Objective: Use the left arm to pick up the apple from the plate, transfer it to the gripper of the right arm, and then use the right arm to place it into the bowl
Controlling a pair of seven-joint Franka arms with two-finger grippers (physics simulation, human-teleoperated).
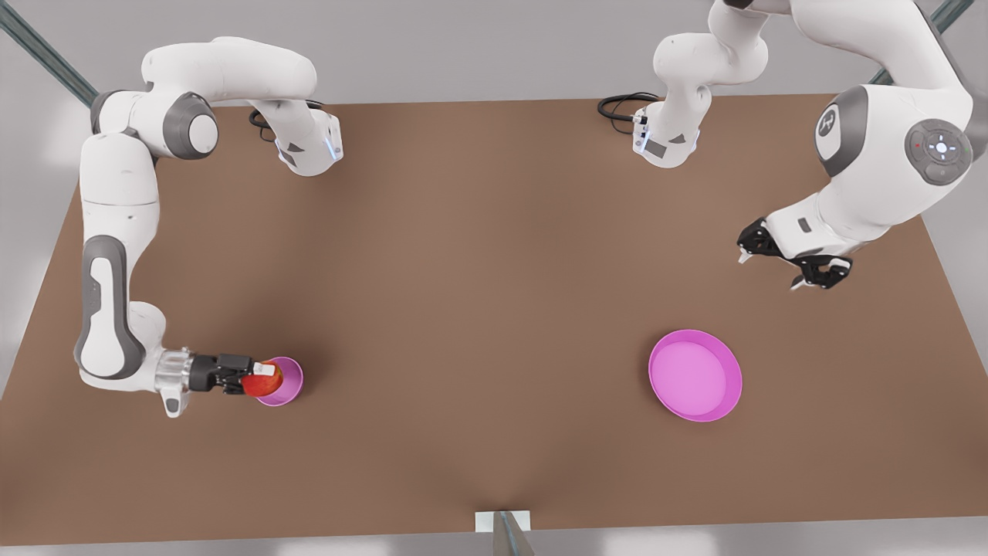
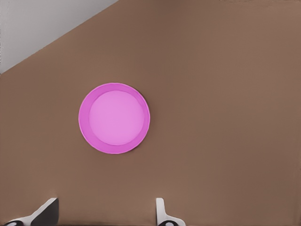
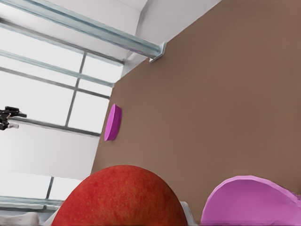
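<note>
Right up close in the right wrist view sits the apple (image 3: 123, 197), big and red, held in my right gripper (image 1: 251, 379), whose fingers are closed on it. From the front view I can see that gripper at the front view's left, reaching in sideways, with the apple at the rim of the bowl (image 1: 284, 382), partly over its mouth. I cannot tell if the apple is touching the rim or hanging just above it. The bowl is small and only a bit wider than the apple, so I think the drop has to be lined up well. I would slide the apple a little more toward the middle of the bowl's mouth before I let go, because right now it looks nearer to the side where the gripper comes in. Then I would spread the fingers slowly so the apple falls straight in and does not bump the rim and tip the bowl or roll off onto the table (image 1: 478, 309). My left gripper (image 1: 787, 262) waits up in the air at the front view's right, well away from the apple, with its fingers apart and nothing in them. It looks down at the plate (image 2: 114, 118), which lies bare on the table below it.
</note>
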